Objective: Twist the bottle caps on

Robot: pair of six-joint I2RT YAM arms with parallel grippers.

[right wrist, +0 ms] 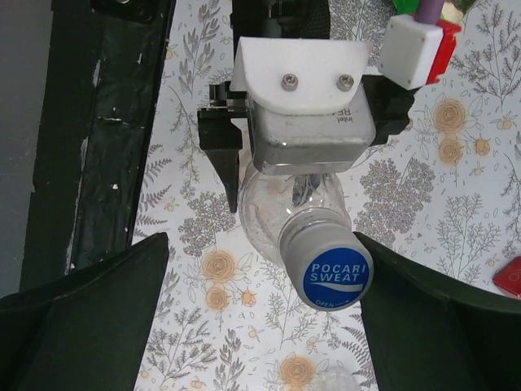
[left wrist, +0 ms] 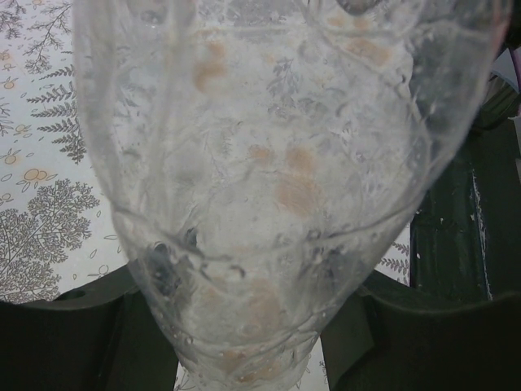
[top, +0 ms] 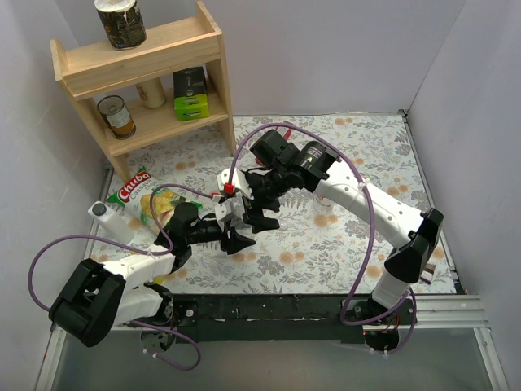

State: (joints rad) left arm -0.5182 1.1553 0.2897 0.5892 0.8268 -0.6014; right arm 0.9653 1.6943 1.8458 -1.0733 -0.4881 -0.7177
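Left tool [right wrist: 303, 181], jaws clamped on the creased body of a clear, thin-walled plastic bottle [right wrist: 264, 216] over the floral-printed tabletop [right wrist: 480, 163]. A round cap [right wrist: 334, 273], with a grey ribbed skirt and blue-and-white top, sits on the neck. Right tool [right wrist: 262, 269] flanks the cap, fingers apart and not touching it. A red object [right wrist: 510, 277] lies at the frame edge.

place: lab test booth | evidence: white panel walls [top: 326, 57], floral cloth [top: 301, 252], wooden shelf [top: 167, 45]

Pale grey walls [top: 326, 49] on three sides. Surface [top: 350, 244] under floral cloth. Wooden two-tier shelf [top: 146, 69] in far left corner, top can [top: 120, 22] above, lower can [top: 117, 116] inside. Black rail [top: 269, 308] along near edge. Soft, even light.
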